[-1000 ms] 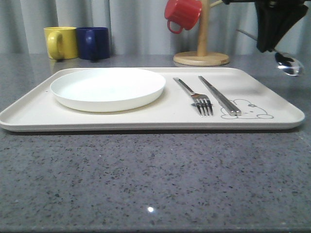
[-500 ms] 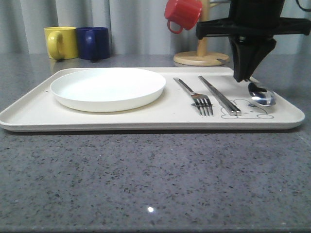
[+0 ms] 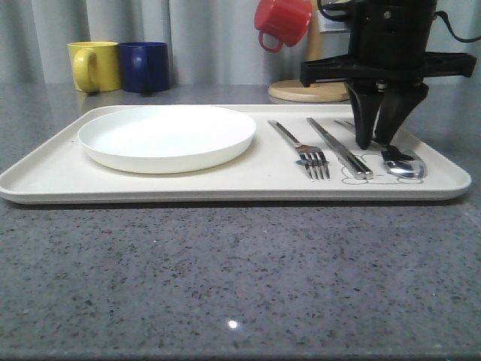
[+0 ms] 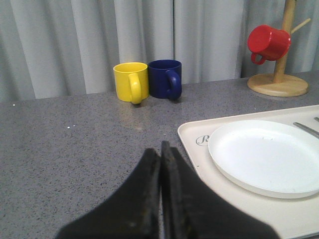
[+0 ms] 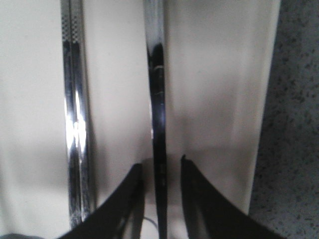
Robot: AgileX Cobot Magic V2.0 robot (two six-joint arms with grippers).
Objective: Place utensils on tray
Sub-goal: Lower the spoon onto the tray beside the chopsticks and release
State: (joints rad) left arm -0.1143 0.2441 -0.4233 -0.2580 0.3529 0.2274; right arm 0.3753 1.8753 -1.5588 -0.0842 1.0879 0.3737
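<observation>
The cream-white tray (image 3: 45, 177) holds three silver utensils on its right part: the fork (image 3: 310, 155), the chopsticks (image 3: 340, 147) and, furthest right, the spoon (image 3: 403, 166) lying flat with its bowl toward the front rim. My right gripper (image 3: 379, 143) stands over the spoon's handle, open. In the right wrist view the handle (image 5: 157, 99) runs between the spread fingers with a gap on each side, and the chopsticks (image 5: 74, 109) lie alongside. My left gripper (image 4: 160, 149) is shut on nothing, over bare table just off the tray's left rim (image 4: 192, 137).
A round white plate (image 3: 167, 135) sits on the tray's left half. Behind the tray stand a yellow mug (image 3: 94, 65) and a blue mug (image 3: 145, 66). At the back right a red mug (image 3: 283, 21) hangs on a wooden stand (image 3: 310, 91). Grey stone table extends in front.
My right gripper carried the spoon from off the tray's right side down and leftward, set it on the tray beside the chopsticks, and opened. The left arm did not move.
</observation>
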